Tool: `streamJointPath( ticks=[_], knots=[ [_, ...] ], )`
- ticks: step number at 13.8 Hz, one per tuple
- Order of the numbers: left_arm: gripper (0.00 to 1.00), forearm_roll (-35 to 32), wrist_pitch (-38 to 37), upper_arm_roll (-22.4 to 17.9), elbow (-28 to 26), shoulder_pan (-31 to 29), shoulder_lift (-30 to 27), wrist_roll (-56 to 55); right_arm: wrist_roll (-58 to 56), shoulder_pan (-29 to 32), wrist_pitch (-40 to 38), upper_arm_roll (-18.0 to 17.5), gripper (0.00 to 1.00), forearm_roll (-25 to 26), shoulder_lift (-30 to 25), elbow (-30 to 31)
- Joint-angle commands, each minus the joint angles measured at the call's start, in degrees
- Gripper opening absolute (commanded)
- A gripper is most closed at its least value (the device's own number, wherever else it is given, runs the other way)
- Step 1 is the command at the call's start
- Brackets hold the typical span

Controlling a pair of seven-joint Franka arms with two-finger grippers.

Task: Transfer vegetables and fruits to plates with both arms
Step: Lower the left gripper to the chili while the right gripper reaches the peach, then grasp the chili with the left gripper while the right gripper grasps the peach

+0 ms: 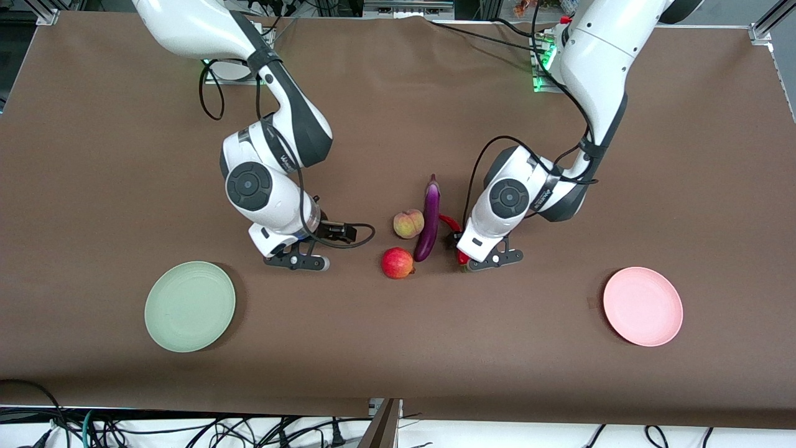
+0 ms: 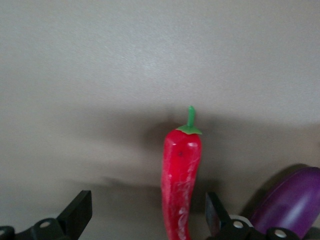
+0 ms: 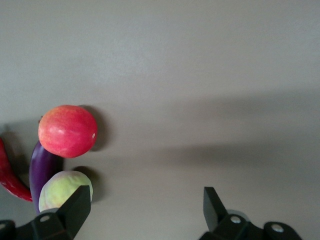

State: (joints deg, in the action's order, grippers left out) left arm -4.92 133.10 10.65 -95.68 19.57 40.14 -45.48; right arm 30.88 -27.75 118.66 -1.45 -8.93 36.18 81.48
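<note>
**Both claws spread wide beside the produce cluster, plates bare**

The left gripper (image 1: 494, 260), black and two-fingered, is being held low over the brown table covering (image 1: 398, 348) with its fingers spread wide. The curved glossy red chili pepper with a green stem (image 2: 181, 172) is lying between those fingers, nearer one finger than the other in the left wrist view; no contact with either finger is being shown. From the front, most of the pepper (image 1: 449, 223) is being hidden by the wrist. Just beside this claw, toward the right arm's end, the long slender glossy purple eggplant (image 1: 430, 218) is lying lengthwise.

The right gripper (image 1: 297, 261) is also being held wide, with only bare covering between its fingers. The small round red apple-like fruit (image 1: 397, 262) is sitting off to the side of this claw, toward the left arm's end, and the pale yellow-pink creased peach (image 1: 408, 223) is sitting just beside the eggplant, farther from the front camera than the red fruit.

The round matte pale green plate (image 1: 189, 306) is lying near the right claw, nearer to the front camera. The round matte pale pink plate (image 1: 643, 305) is lying well apart from the left claw, toward the left arm's end.
</note>
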Motion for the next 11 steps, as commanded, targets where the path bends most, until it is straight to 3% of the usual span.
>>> streamJointPath(
  ticks=[1,2,4,5,7,9,11],
  knots=[
    [0.75,-1.8,1.6,-0.9,0.8,2.6,2.0,-2.9,1.3,-1.7,1.3,0.3,1.00,-0.2,1.7,-1.6],
    [0.50,-3.4,1.6,-0.8,0.9,2.6,2.4,-2.9,2.9,-2.3,1.6,0.3,1.00,-0.1,2.1,-1.6],
    [0.12,-5.4,1.5,-0.8,0.8,2.1,2.5,-2.9,6.2,-3.7,2.7,0.3,1.00,-0.1,2.9,-1.6],
    [0.04,-5.4,1.4,-0.8,0.9,2.0,2.3,-2.8,7.1,-4.6,3.5,0.3,1.00,-0.1,3.3,-1.6],
    [0.00,-5.4,0.3,-0.9,1.1,0.9,1.4,-2.3,9.1,-6.4,4.3,0.3,1.00,-0.1,4.6,-1.6],
    [0.00,-5.4,-5.8,-1.0,1.7,-1.4,-1.8,-2.1,10.6,-7.6,5.8,0.4,1.00,-0.1,5.6,-1.5],
    [0.00,-5.5,-9.3,-1.2,1.7,-6.1,-5.4,1.3,12.7,-9.0,7.0,0.4,1.00,-0.2,6.1,-1.4]
  ],
)
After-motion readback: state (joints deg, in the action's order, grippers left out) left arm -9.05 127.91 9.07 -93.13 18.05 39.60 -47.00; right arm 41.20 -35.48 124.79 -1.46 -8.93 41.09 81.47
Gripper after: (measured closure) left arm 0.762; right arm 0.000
